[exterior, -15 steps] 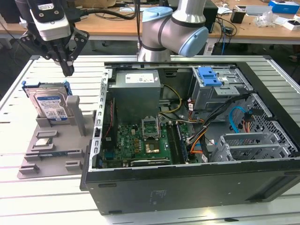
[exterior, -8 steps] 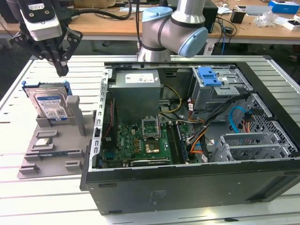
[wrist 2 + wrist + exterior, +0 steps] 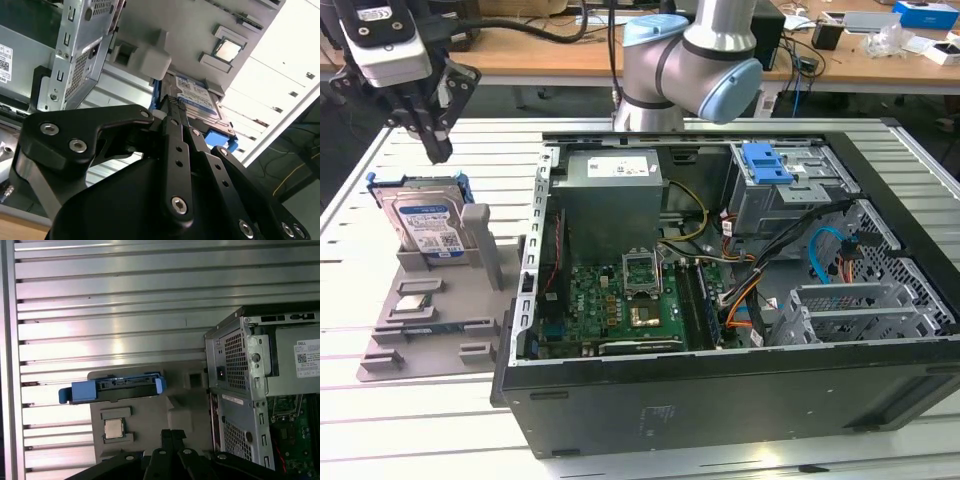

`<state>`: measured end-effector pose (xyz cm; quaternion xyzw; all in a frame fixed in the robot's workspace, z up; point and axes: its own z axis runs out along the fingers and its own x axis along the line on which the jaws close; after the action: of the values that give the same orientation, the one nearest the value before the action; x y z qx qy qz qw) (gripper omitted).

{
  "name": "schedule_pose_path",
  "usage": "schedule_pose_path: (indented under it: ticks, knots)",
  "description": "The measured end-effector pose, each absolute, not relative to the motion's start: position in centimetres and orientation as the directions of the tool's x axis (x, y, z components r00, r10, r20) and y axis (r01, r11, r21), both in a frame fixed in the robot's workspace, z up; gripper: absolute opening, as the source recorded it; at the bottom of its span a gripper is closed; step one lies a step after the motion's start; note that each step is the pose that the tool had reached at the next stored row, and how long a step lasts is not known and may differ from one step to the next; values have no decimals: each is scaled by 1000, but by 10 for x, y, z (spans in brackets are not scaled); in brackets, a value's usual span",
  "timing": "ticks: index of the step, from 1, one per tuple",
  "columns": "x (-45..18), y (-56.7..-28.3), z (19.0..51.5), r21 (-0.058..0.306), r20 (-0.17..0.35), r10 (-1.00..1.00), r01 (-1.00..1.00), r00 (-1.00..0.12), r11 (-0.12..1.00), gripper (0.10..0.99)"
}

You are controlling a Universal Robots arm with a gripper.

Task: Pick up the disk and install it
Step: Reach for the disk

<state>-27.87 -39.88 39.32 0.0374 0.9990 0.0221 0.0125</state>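
The disk [image 3: 430,220] is a silver hard drive with a white-and-blue label in a blue carrier rail. It leans in a slot at the back of a grey holder [image 3: 395,335] at the exterior view's left. My gripper [image 3: 438,150] hangs just above and behind the disk's top edge, apart from it, shut with nothing between its fingers. In the second wrist view the closed tips [image 3: 172,102] point toward the disk [image 3: 200,97]. The first wrist view shows the disk [image 3: 120,387] edge-on beyond the gripper [image 3: 171,432].
An open computer case [image 3: 720,400] lies on the slatted table, at the exterior view's right of the holder. Inside are a grey power supply [image 3: 610,190], a motherboard [image 3: 620,300] and a metal drive cage with a blue bracket [image 3: 767,163]. A small chip [image 3: 415,307] rests on the holder.
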Motion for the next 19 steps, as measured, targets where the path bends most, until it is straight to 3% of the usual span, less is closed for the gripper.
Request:
schedule_pose_path:
  ticks: [19]
  knots:
    - [-339,-399,393,45,-23,75,74,-997,996,106]
